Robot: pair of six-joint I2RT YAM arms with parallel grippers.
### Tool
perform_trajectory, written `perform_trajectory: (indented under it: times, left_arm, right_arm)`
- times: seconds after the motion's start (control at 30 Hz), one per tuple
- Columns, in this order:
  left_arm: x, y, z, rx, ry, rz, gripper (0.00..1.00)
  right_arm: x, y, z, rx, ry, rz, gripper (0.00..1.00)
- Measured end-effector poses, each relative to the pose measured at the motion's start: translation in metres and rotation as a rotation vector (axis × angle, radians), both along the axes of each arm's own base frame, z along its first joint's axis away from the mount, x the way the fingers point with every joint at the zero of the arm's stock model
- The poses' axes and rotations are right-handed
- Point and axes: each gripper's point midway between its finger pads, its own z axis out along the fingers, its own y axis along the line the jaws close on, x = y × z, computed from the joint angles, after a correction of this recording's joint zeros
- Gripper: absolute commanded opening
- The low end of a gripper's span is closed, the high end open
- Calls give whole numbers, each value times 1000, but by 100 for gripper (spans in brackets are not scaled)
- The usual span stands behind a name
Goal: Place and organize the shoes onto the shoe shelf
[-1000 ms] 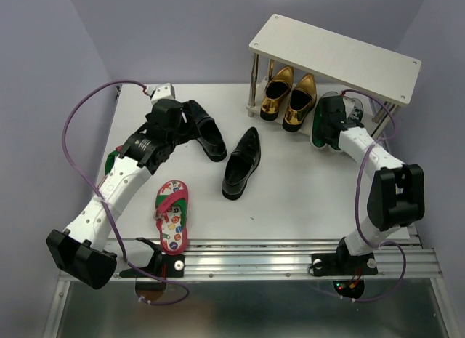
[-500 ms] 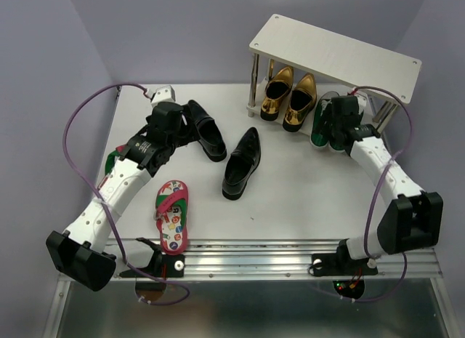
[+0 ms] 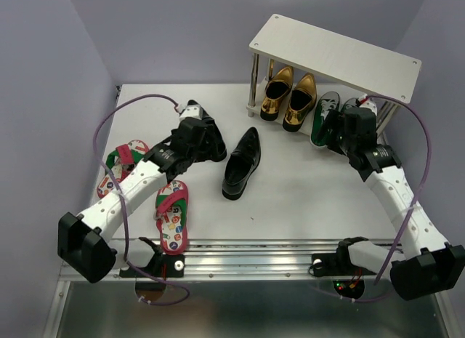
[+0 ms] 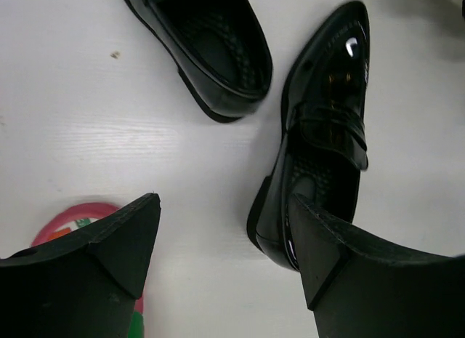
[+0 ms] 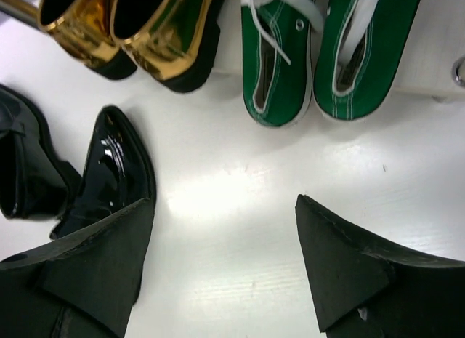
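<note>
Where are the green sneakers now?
In the top view, the green sneakers stand on the shoe shelf's lower board, on the right, beside the gold loafers.

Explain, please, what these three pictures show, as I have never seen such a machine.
These are two robot arms bolted to a white table, each ending in a two-finger gripper. The wide picture comes from a fixed camera above and behind them; the other two come from a camera on each wrist, looking down. On the shoe shelf's lower board stand gold loafers and green sneakers. Two black loafers and two flip-flops lie loose on the table. The left gripper and right gripper are both open, holding nothing.
</note>
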Motion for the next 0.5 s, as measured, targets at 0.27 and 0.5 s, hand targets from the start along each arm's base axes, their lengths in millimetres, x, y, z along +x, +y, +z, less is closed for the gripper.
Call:
perform_trajectory:
  times: [0.27,0.5]
  left_arm:
    - [-27,-60,-73,28,175,-158,72]
    - [-22,-76,-113,25,262,-149,60]
  right_arm:
    - [-38,-1,-15,10,65,16,87]
    - [-54,-1,-20,18,98,26,88]
